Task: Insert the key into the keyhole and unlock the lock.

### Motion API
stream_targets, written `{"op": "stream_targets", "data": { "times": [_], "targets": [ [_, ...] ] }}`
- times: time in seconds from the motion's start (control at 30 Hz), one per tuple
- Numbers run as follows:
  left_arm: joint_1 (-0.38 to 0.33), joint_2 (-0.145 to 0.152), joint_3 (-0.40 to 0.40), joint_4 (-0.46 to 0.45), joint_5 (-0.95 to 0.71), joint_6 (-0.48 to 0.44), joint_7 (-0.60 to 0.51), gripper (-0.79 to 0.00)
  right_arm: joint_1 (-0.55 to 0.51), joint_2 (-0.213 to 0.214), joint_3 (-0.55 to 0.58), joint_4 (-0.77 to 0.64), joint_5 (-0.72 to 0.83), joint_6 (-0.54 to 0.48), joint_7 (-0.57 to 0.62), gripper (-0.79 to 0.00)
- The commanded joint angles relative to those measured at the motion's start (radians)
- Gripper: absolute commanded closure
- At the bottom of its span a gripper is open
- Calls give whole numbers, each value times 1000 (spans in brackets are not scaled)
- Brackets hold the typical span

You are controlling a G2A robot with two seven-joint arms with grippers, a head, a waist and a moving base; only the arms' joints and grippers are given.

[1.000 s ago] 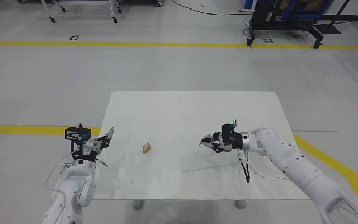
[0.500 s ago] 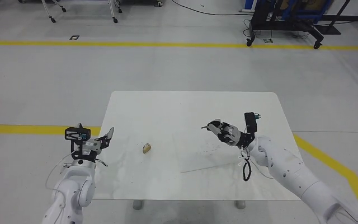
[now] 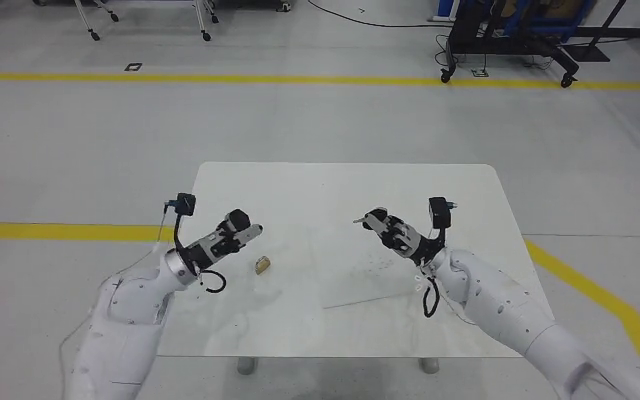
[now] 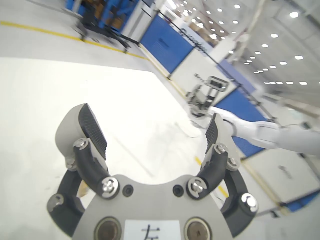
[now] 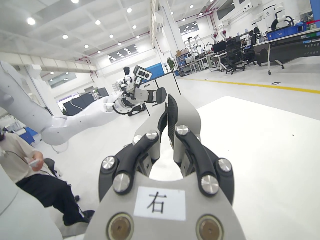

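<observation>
White counter carries a small lock; left gripper jaws gape wide, touching nothing; right gripper jaws are clenched.

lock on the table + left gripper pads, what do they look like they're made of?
Lock: yellowish, probably brass or brass-plated metal; too small to judge the finish. Left gripper pads: black, matte, finely ribbed, likely rubber.

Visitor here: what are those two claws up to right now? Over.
Left claw open, well above the table, not touching. Lock lies on table. Right claw shut, mid-table; key in it: cannot tell. Nothing in the way.
</observation>
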Motion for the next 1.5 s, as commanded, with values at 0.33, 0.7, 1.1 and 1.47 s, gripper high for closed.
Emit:
{"op": "stream_targets", "data": {
  "times": [0.33, 0.7, 1.1, 1.47],
  "targets": [
    [-312, -53, 304, 316, -436, -31, -345, -785, 52, -63, -57, 67, 213, 0, 147, 0],
    [-406, -79, 496, 423, -264, -238, -139, -554, 60, -92, -65, 70, 279, 0, 232, 0],
    [-452, -75, 576, 467, -270, -288, -88, -299, 59, -117, -52, 97, 325, 0, 298, 0],
    [-471, -69, 591, 512, -259, -315, -61, -262, 43, -123, -13, 92, 328, 0, 318, 0]
  ]
}}
